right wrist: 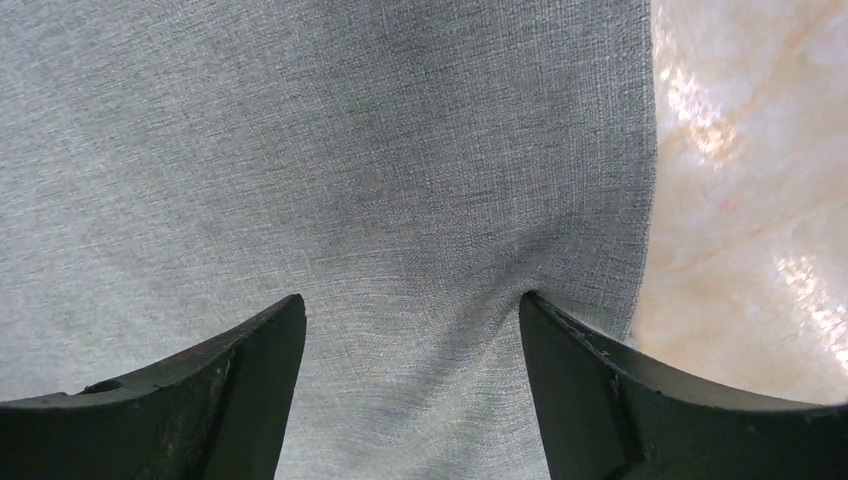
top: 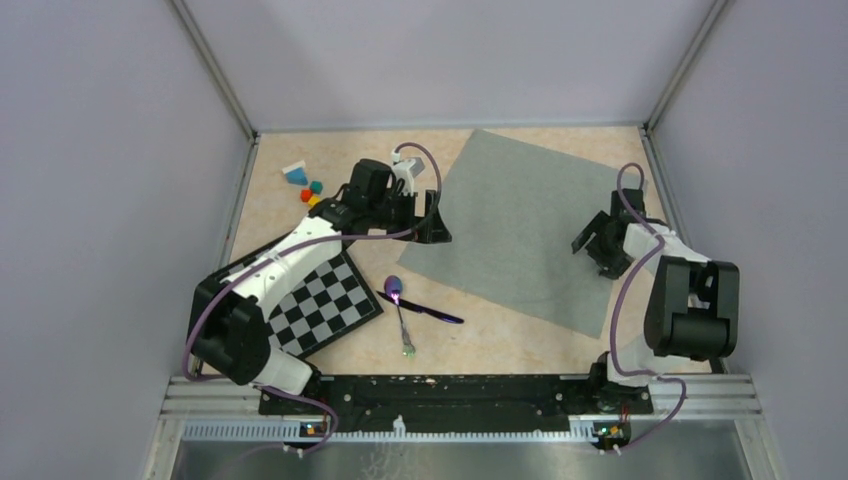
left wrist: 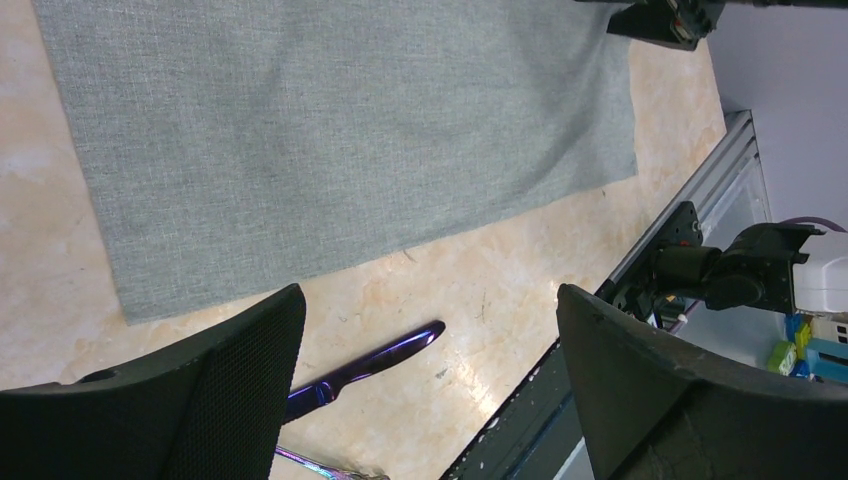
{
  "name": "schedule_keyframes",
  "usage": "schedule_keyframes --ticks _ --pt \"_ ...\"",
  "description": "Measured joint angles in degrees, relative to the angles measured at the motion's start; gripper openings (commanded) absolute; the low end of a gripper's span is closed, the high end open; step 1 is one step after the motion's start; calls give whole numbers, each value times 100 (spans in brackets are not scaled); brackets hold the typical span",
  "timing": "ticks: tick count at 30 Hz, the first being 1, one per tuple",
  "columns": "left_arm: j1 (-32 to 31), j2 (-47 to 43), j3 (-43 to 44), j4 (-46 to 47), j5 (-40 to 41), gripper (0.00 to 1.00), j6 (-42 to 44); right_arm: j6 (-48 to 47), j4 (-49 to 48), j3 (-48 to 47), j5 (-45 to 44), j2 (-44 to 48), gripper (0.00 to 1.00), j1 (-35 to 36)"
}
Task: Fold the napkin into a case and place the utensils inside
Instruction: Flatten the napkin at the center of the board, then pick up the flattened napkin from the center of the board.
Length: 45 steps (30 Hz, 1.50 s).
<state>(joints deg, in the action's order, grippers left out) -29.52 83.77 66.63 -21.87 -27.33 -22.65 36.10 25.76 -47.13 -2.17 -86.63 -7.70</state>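
The grey-green napkin (top: 530, 225) lies flat and unfolded on the right half of the table; no case shows. The utensils lie crossed just off its near-left edge: a purple spoon (top: 399, 305) and a dark stick-like piece (top: 430, 310). My left gripper (top: 432, 228) hovers open at the napkin's left corner. Its wrist view shows the napkin (left wrist: 330, 130) ahead and the stick piece (left wrist: 370, 365) below the empty gripper (left wrist: 430, 300). My right gripper (top: 597, 245) is open over the napkin's right edge. Its fingertips (right wrist: 535, 310) press into the cloth (right wrist: 350, 150), which creases slightly between them (right wrist: 410, 300).
A black-and-white checkered board (top: 325, 300) lies under the left arm at the near left. Small coloured blocks (top: 305, 185) sit at the far left. A black rail (top: 450, 390) runs along the near edge. Grey walls enclose the table on three sides.
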Motion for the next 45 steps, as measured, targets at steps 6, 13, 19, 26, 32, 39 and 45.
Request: schedule_keyframes --ticks 6,13,19,26,32,39,45 --pt "0 -2 -76 7 -74 99 48 -319 555 -221 -197 -116 79 59" --pt "0 -2 -76 81 -199 99 238 227 1926 57 -247 1209 73 232" --pt "15 -4 -76 81 -199 99 420 1281 2841 905 -343 2516 65 210" --pt "133 -120 -122 61 -190 99 525 1792 3134 1154 -479 2155 37 122" --pt "219 -125 -120 57 -332 99 525 1969 3071 1486 -470 1971 40 111" --pt "254 -87 -122 57 -437 99 525 2000 3045 1499 -599 1989 42 66" --pt "339 -72 -122 72 -507 99 520 1939 3075 1482 -752 2138 44 -70"
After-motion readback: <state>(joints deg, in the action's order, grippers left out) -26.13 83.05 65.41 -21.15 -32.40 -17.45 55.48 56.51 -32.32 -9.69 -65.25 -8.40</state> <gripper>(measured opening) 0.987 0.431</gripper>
